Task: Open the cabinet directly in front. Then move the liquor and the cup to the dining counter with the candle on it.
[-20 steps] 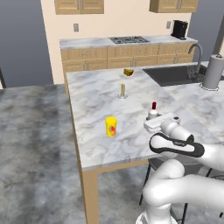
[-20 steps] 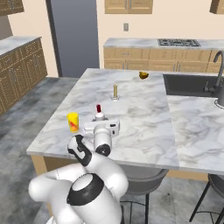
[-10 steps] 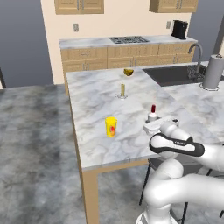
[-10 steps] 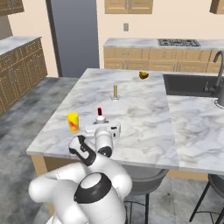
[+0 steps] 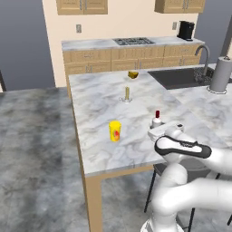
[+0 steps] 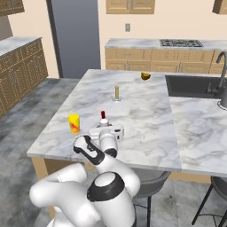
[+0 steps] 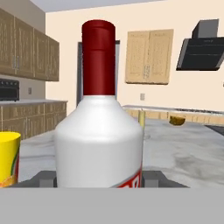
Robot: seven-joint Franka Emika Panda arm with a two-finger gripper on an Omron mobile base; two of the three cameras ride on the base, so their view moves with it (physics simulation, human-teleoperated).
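Note:
The liquor (image 5: 157,118) (image 6: 103,118) is a clear-white bottle with a red cap, upright over the near part of the dining counter (image 5: 99,108) (image 6: 146,106). My gripper (image 5: 157,128) (image 6: 104,129) (image 7: 98,180) is shut on its lower body, and the fingers (image 7: 43,178) press its sides. The hand view has the bottle (image 7: 98,144) large and central. The yellow cup (image 5: 114,131) (image 6: 73,123) (image 7: 8,157) stands on the marble a short way left of the bottle. Farther back on the same top stands the thin candle (image 5: 127,94) (image 6: 117,92) (image 7: 141,119).
A small yellow-brown object (image 5: 132,74) (image 6: 145,76) sits at the counter's far edge. A sink with a faucet (image 5: 201,56) and a paper towel roll (image 5: 220,74) lie to the right. Light-wood wall cabinets (image 5: 81,6) hang above the back counter with the stovetop (image 5: 133,41). Stools stand below the near edge.
The bottle in my gripper has come slightly lower and nearer to me. The cup and the candle have stayed put.

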